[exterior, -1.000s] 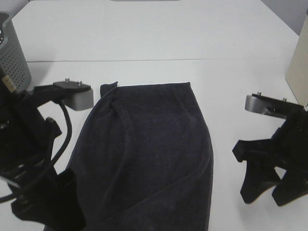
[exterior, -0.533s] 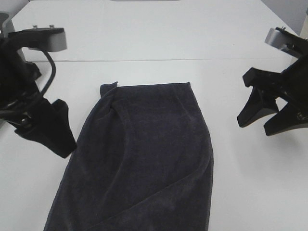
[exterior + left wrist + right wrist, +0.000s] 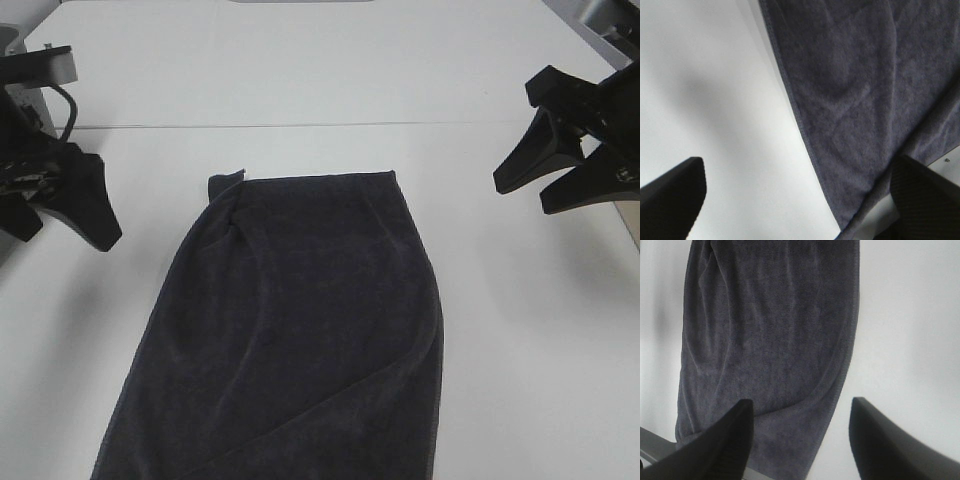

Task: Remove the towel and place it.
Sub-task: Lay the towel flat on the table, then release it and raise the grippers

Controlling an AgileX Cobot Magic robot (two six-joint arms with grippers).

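Note:
The towel [image 3: 300,320], a long dark navy-black terry cloth, lies flat on the white table [image 3: 300,70], slightly creased, with a small folded corner at its far left. Its near end runs off the bottom of the exterior view. My left gripper [image 3: 55,215] hangs open to the left of the towel, apart from it. Off to the right, my right gripper [image 3: 525,195] is open too, above bare table. The left wrist view shows the towel's hemmed edge [image 3: 865,100] between the spread left gripper [image 3: 797,165] fingers. The right wrist view has the towel [image 3: 770,340] lengthwise beyond the empty right gripper [image 3: 801,405].
A thin seam [image 3: 330,125] crosses the table just beyond the towel's far end. A grey device [image 3: 12,45] sits at the far left edge, mostly behind my left arm. The table's edge [image 3: 655,450] shows as a grey strip in the right wrist view.
The right arm has risen, and both arms have drawn back from near the towel's lower sides toward the far left and far right. The towel has not moved, and both grippers stayed open.

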